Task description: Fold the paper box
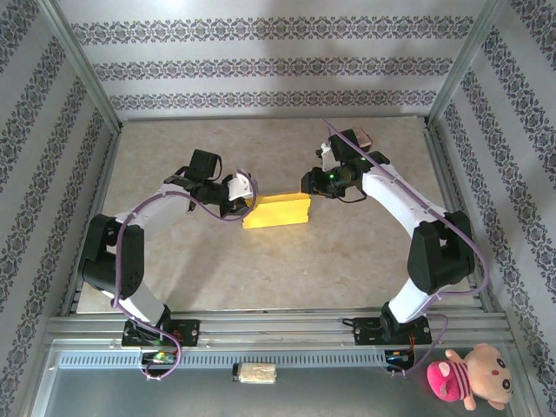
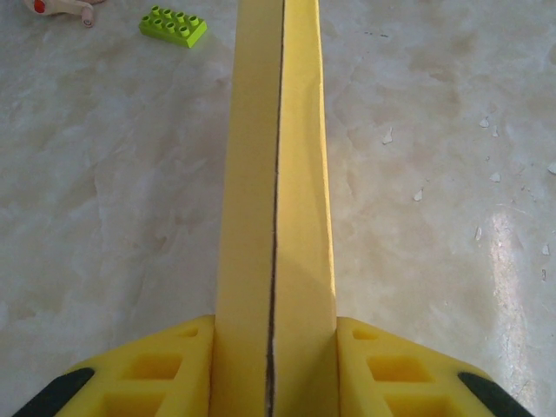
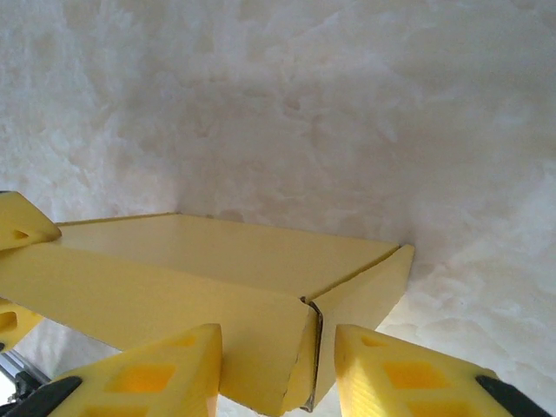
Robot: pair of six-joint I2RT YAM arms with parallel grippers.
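Patterned walls (image 1: 261, 69) close in a pale marbled table (image 1: 347, 261), and the yellow box (image 1: 276, 210) is held up above it between the two grippers, about midway across and closed up into a shallow rectangle. The left arm (image 1: 130, 252) reaches in to the box's left end and the right arm (image 1: 408, 217) to its right end. A plush toy (image 1: 469, 375) sits well away from the box, to its right and nearer the arm bases.

The left gripper (image 2: 274, 334) is part closed, its fingers (image 2: 174, 356) pressed on either face of the box's left end, so it clamps the two layers together along the dark seam. The right gripper (image 3: 276, 347) is also part closed, and seems to pinch the box's right-end corner, where an end flap stands a little ajar. A green brick (image 2: 174, 24) lies on the table to the side of the box.

The likely trouble is at that right-end corner. The card looks thin, so a harder squeeze or a push at an angle could crease the wall instead of seating the flap. If the arms pull apart, the box could slip from one grip or tear at the seam. If the left gripper lets go too soon, the layers may spring open and the box lose its shape
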